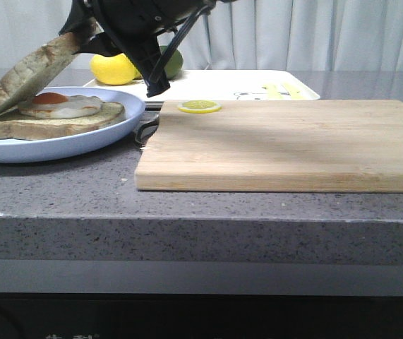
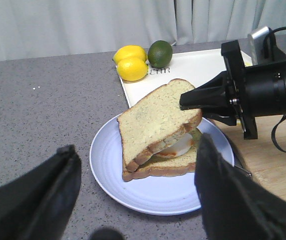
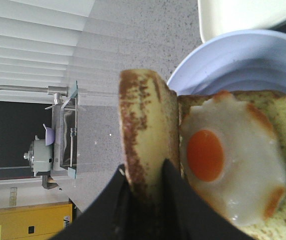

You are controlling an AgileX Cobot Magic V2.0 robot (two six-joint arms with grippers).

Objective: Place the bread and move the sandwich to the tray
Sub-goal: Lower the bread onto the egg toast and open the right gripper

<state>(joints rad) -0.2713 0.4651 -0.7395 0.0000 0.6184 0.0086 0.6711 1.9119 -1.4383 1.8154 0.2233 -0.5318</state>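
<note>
While we are gripping the bread point(image 1: 33, 70) by one crusted edge, our right gripper point(image 3: 152, 187) is clamped tight on it, its dark fingers pressing both faces of the slice. The bread is a thick square slice with a pale greenish-beige, finely pored crumb and a mottled brown crust, and it is hanging tilted over the round pale blue plate point(image 1: 109, 134), its low edge resting down at the far-left side of the plate and its high edge pinched in our fingers. Beneath it on the plate, a matching slice point(image 1: 46, 127) is lying flat and carrying a fried egg point(image 3: 233, 165) with a glossy white, lobed rim and an orange yolk. Our left gripper point(image 2: 132, 200) is hovering short of the plate with its jaws spread wide and gripping nothing. Just beyond the plate, the tray point(image 1: 215, 83) is lying flat, white and smooth with a low rim and a small dark line drawing. Beside the plate, a light wooden cutting board point(image 1: 286, 148) with visible grain is bearing a thin lemon slice point(image 1: 200, 106). Two yellow lemons point(image 2: 131, 68) and a green lime point(image 2: 160, 53) are sitting at the tray's corner on the speckled grey stone counter point(image 1: 60, 191).
</note>
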